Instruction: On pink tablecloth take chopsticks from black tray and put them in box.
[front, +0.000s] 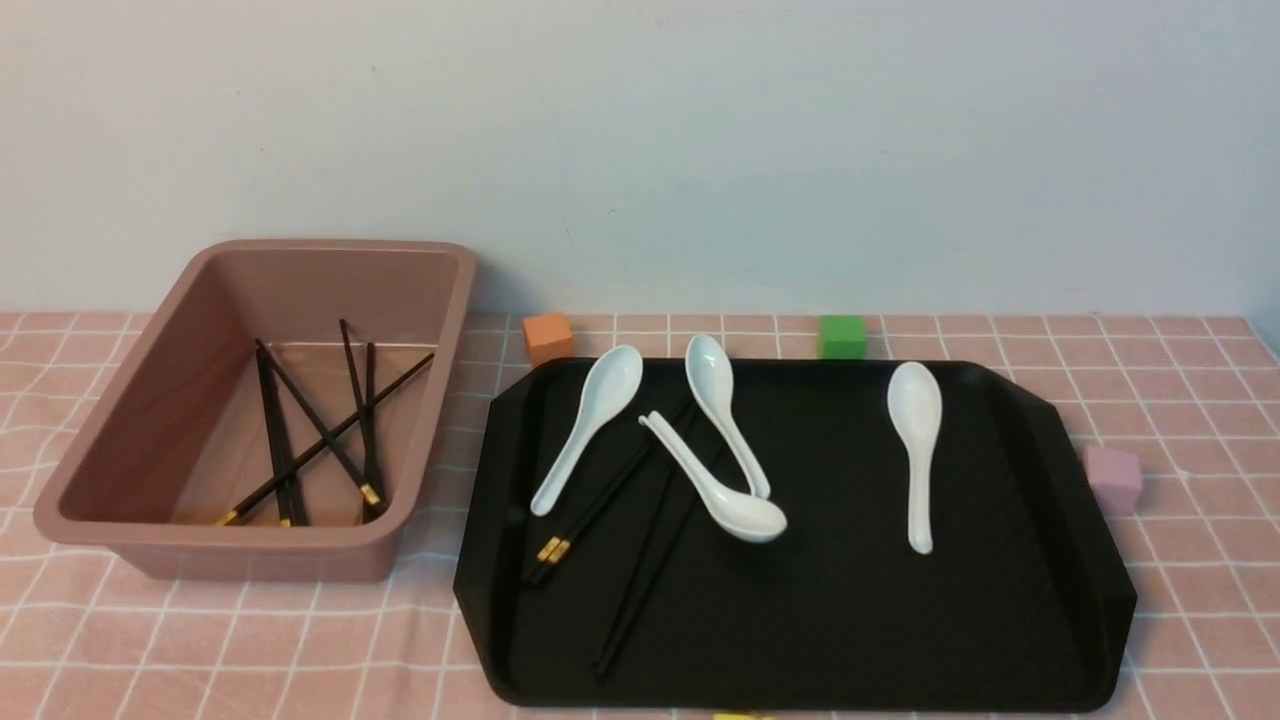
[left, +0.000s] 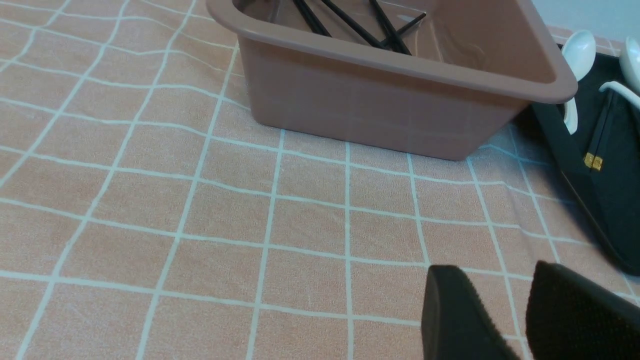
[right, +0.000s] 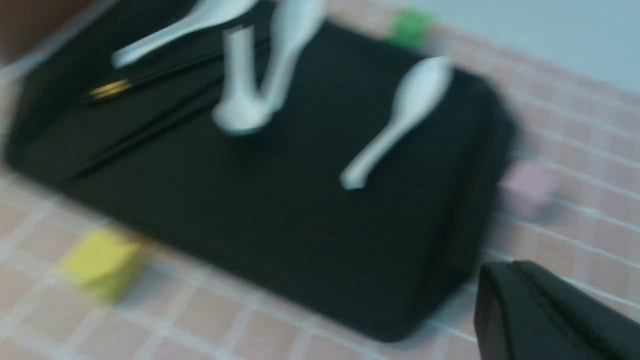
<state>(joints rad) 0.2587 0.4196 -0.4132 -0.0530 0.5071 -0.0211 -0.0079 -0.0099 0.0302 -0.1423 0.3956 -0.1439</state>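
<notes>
Several long thin black chopsticks (front: 320, 443) lie in the deep dusty-pink plastic box (front: 130, 420) by the surface's (front: 1180, 400) left edge, more remain on the flat black tray (front: 900, 620); left fingers (left: 460, 320) parted, empty; right fingers (right: 550, 310) unreadable.

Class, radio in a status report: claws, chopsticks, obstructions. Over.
Left claw open, empty; right claw blurred, state unclear. Some chopsticks in box, others on black tray. White spoons lie across those.
</notes>
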